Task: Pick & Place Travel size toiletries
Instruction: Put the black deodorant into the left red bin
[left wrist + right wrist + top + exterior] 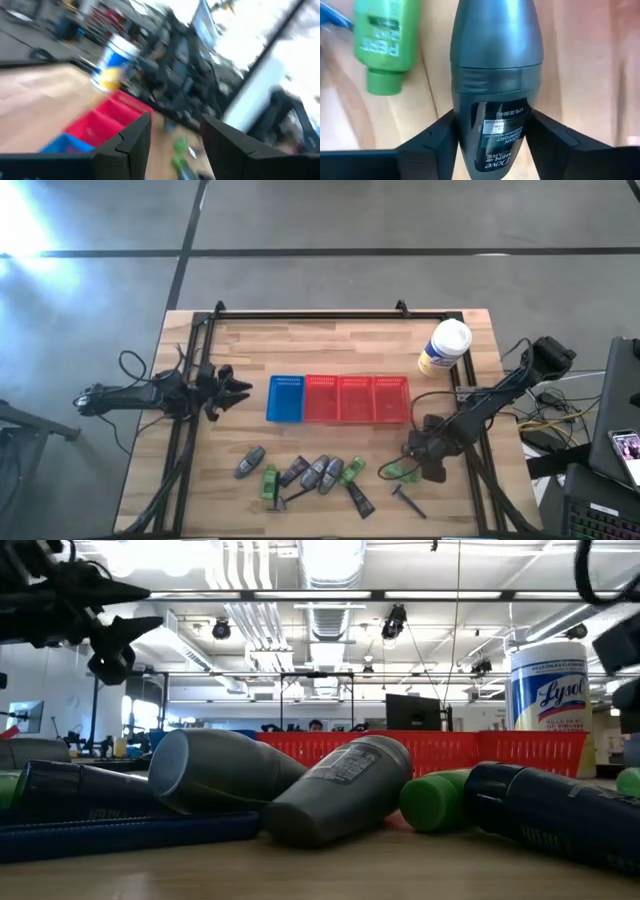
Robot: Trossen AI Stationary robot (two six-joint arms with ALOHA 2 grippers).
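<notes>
My right gripper (418, 452) is low over the table's near right, shut on a grey oval stick (495, 75). A green bottle (382, 40) lies on the wood right beside the stick and also shows in the high view (398, 471). More toiletries lie on the table near its front edge: grey sticks (322, 472), two more green bottles (270, 482), brown tubes (360, 500) and a razor (407, 500). My left gripper (235, 390) is open and empty, just left of the blue basket (285, 399). My right gripper pinches the grey stick's labelled body (495, 132) between its two fingers, one on each side. The fingers lie along the stick, and its capped end (495, 30) points away from the gripper. I cannot tell whether the stick is clear of the table.
A row of three red baskets (357, 399) stands beside the blue one at mid-table. A white-and-yellow canister (445, 348) stands at the far right. Black frame rails (330, 314) run along the far edge and both sides. Bare wood lies between the baskets and the toiletries.
</notes>
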